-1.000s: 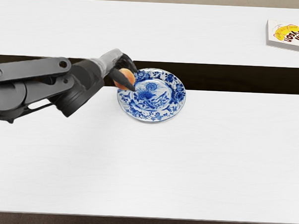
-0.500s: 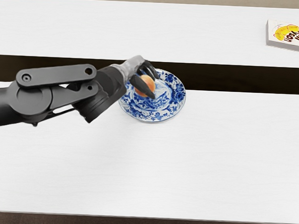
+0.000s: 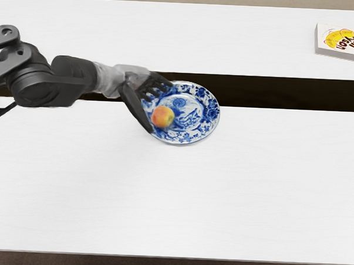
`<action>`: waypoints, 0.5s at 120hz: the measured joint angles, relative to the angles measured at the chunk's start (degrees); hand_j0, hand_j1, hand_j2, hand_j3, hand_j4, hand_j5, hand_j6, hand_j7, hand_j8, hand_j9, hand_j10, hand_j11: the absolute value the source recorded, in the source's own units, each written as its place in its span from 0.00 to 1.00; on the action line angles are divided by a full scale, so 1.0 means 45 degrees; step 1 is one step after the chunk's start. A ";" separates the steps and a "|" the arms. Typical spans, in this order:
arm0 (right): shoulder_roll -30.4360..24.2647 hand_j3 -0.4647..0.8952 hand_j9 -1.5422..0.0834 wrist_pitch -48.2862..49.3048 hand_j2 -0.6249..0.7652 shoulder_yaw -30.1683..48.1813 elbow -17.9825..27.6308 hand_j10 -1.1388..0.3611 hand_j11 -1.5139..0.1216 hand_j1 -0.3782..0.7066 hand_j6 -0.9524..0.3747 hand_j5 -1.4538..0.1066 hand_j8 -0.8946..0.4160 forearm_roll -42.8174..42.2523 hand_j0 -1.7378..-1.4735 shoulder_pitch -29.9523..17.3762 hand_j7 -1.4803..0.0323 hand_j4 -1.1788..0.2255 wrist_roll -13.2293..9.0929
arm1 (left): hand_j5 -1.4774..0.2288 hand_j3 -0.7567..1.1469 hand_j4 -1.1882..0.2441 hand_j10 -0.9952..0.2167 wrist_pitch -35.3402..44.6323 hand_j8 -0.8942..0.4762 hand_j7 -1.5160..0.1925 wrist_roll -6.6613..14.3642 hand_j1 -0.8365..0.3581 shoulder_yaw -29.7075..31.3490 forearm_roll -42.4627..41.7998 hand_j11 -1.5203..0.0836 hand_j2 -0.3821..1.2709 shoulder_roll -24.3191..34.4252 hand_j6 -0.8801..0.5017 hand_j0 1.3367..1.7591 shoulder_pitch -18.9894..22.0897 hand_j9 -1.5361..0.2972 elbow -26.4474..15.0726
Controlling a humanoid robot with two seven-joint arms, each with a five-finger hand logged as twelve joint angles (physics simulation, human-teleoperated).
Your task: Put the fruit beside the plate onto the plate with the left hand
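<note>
Left hand (image 3: 141,93) reaches in from the left edge in the head view, its dark fingers (image 3: 158,83) spread apart over the plate's left rim and gripping nothing. One long digit slants down just beside the fruit; whether it touches cannot be told. The fruit (image 3: 163,116) is small and round, orange-red shading to yellow on one side, and it sits on the left part of the blue-and-white patterned plate (image 3: 210,104). The plate rests at the far edge of the near white table (image 3: 221,187), by a dark gap (image 3: 273,92). A yellow-printed box (image 3: 341,41) lies well apart, far right.
</note>
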 joint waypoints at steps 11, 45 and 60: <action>0.0000 0.34 0.93 0.0000 0.45 0.0001 0.0000 0.75 0.91 0.05 0.70 0.92 0.67 0.0000 0.30 0.0000 0.96 0.83 0.0000 | 0.75 0.40 0.72 0.71 -0.2638 0.56 0.77 0.0000 0.86 -0.1211 -0.1576 0.83 0.25 0.1923 0.54 0.76 0.0162 0.73 0.0012; 0.0000 0.34 0.93 0.0000 0.45 0.0000 0.0000 0.75 0.91 0.05 0.70 0.92 0.67 0.0000 0.30 0.0000 0.96 0.83 0.0000 | 0.81 0.40 0.78 0.76 -0.4508 0.60 0.83 0.0000 0.92 -0.2032 -0.5764 0.89 0.24 0.4056 0.59 0.76 0.1783 0.79 0.0130; 0.0000 0.34 0.93 0.0000 0.45 0.0000 0.0000 0.75 0.91 0.05 0.70 0.92 0.67 0.0000 0.30 0.0000 0.96 0.83 0.0000 | 0.83 0.40 0.80 0.79 -0.4602 0.62 0.86 0.0000 0.95 -0.2055 -0.7081 0.91 0.24 0.5205 0.61 0.76 0.2644 0.81 0.0157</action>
